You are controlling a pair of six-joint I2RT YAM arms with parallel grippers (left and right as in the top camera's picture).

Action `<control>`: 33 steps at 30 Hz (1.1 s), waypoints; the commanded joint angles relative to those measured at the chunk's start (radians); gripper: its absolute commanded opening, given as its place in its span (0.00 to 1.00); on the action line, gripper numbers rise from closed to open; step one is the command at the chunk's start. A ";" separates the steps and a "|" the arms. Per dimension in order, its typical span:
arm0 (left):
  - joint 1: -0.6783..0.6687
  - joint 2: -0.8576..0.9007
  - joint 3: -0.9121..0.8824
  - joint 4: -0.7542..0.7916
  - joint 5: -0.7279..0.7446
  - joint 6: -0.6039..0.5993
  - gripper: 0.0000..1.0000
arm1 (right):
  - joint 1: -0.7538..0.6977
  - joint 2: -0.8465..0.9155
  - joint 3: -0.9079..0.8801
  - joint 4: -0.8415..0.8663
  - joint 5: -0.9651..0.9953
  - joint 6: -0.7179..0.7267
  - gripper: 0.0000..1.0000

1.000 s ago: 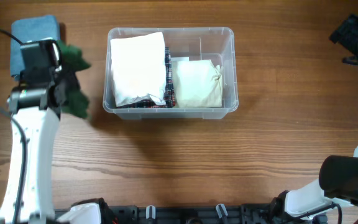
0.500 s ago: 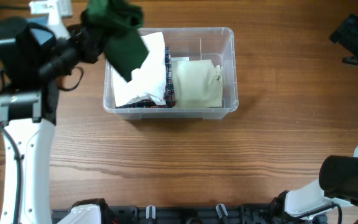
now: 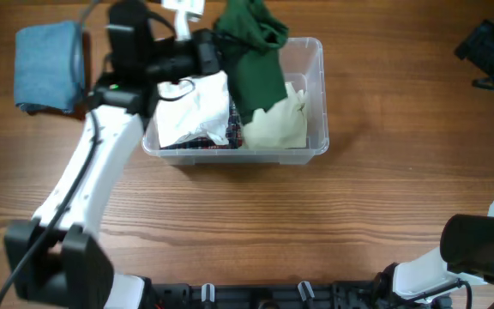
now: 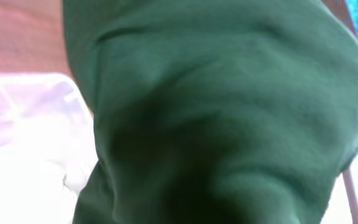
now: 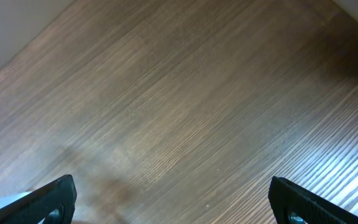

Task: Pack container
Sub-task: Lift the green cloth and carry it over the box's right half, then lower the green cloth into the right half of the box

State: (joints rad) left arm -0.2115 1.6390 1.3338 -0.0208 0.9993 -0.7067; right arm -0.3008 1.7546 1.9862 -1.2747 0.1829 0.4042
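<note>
The clear plastic container (image 3: 316,94) stands at the table's middle back. It holds a white folded cloth (image 3: 191,107), a cream cloth (image 3: 281,124) and a dark patterned cloth (image 3: 234,129) beneath them. My left gripper (image 3: 217,47) is shut on a dark green cloth (image 3: 256,64) that hangs over the container's middle. The green cloth (image 4: 229,112) fills the left wrist view and hides the fingers. My right gripper (image 5: 173,199) is open and empty over bare wood; in the overhead view it (image 3: 491,47) sits at the far right edge.
A folded blue cloth (image 3: 50,64) lies on the table at the back left. The left arm (image 3: 93,180) reaches diagonally from the front left to the container. The right arm's base (image 3: 478,245) is at the front right.
My left gripper has carried the green cloth to the right, from beside the blue cloth to above the container's middle. The blue cloth is now uncovered. The right arm has not moved.
</note>
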 commanded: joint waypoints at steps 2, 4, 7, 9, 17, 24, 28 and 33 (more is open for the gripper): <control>-0.055 0.093 0.021 0.052 0.037 -0.035 0.04 | 0.002 0.011 0.002 0.002 -0.008 0.016 1.00; -0.071 0.130 0.021 0.071 0.037 -0.035 0.04 | 0.002 0.011 0.002 0.002 -0.008 0.016 1.00; -0.091 0.180 0.021 0.100 0.037 -0.037 0.04 | 0.002 0.011 0.002 0.003 -0.008 0.016 1.00; -0.102 0.204 0.021 0.109 0.037 -0.043 0.04 | 0.002 0.011 0.002 0.003 -0.008 0.015 1.00; -0.140 0.225 0.021 0.143 0.036 -0.042 0.04 | 0.002 0.011 0.002 0.003 -0.008 0.016 1.00; -0.151 0.247 0.021 0.144 0.029 -0.042 0.04 | 0.002 0.011 0.002 0.003 -0.008 0.015 1.00; -0.159 0.275 0.021 0.145 0.028 -0.042 0.04 | 0.002 0.011 0.002 0.003 -0.008 0.015 1.00; -0.161 0.318 0.021 0.145 0.025 -0.039 0.04 | 0.002 0.011 0.002 0.003 -0.008 0.015 1.00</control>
State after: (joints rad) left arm -0.3664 1.9198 1.3338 0.1139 1.0046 -0.7403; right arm -0.3008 1.7546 1.9862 -1.2751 0.1829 0.4042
